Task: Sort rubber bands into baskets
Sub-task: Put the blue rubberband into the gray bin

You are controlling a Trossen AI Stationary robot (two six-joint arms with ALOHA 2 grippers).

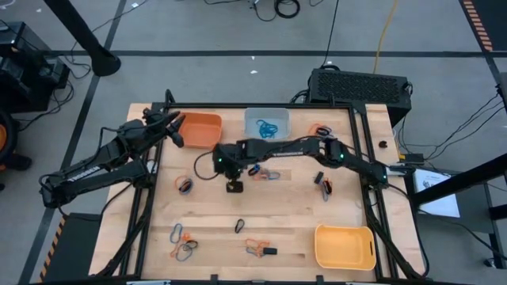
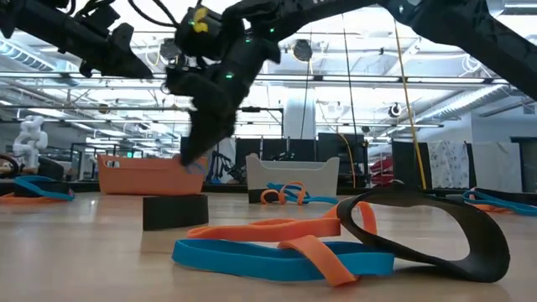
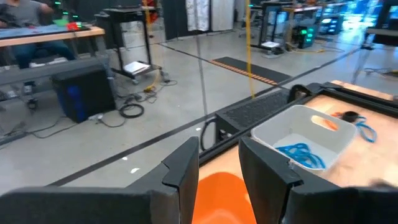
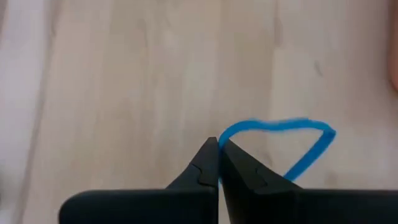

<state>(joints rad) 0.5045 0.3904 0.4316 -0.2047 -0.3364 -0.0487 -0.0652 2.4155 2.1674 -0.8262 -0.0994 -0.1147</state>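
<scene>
Orange plastic at eleven o'clock: the orange basket (image 1: 202, 131) is looking empty, with the left gripper (image 1: 176, 127) hovering at its edge, fingers parted and holding nothing. At twelve, the pale basket (image 1: 267, 124) is holding a few blue bands (image 1: 268, 127). Near centre, the right gripper (image 4: 218, 163) is pinching a blue band (image 4: 280, 140) above the table (image 1: 301, 226). At five, the yellow basket (image 1: 344, 246) is sitting empty. Many loose bands (image 1: 184, 242) are lying around, so I reckon most sorting remains.
</scene>
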